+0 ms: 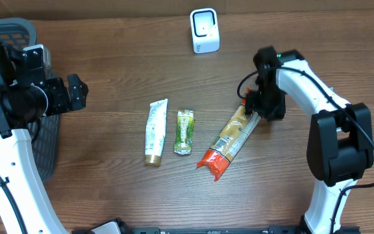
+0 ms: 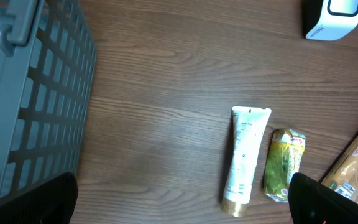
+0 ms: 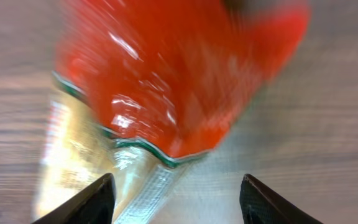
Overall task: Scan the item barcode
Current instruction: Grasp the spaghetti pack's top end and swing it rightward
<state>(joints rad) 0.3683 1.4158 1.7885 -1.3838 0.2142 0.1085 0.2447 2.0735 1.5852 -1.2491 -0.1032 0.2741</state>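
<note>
Overhead: seemingly the pickup step, with right tool [image 1: 252,109] at the 1 o'clock end of the packet [image 1: 229,140], flat on the worktop [image 1: 109,52], 5 o'clock from the scanner [image 1: 204,30].
Left wrist: left tool [image 2: 185,199] spread wide, empty.
Right wrist: fingers [image 3: 95,202] apart, the left one over the packet, the right one beside it, unclamped.
Next, probably: close, lift, turn barcode toward scanner.

No text, brand, number or sign can be read in any view, except the brand "Mindeo" on the scanner in the left wrist view. The tube [image 2: 247,155] carries lines of dark print on its white body and the green packet [image 2: 284,163] carries a printed label, but both are too small to make out. The label on the bag [image 1: 229,140] is blurred in the right wrist view and too small in the overhead view.
</note>
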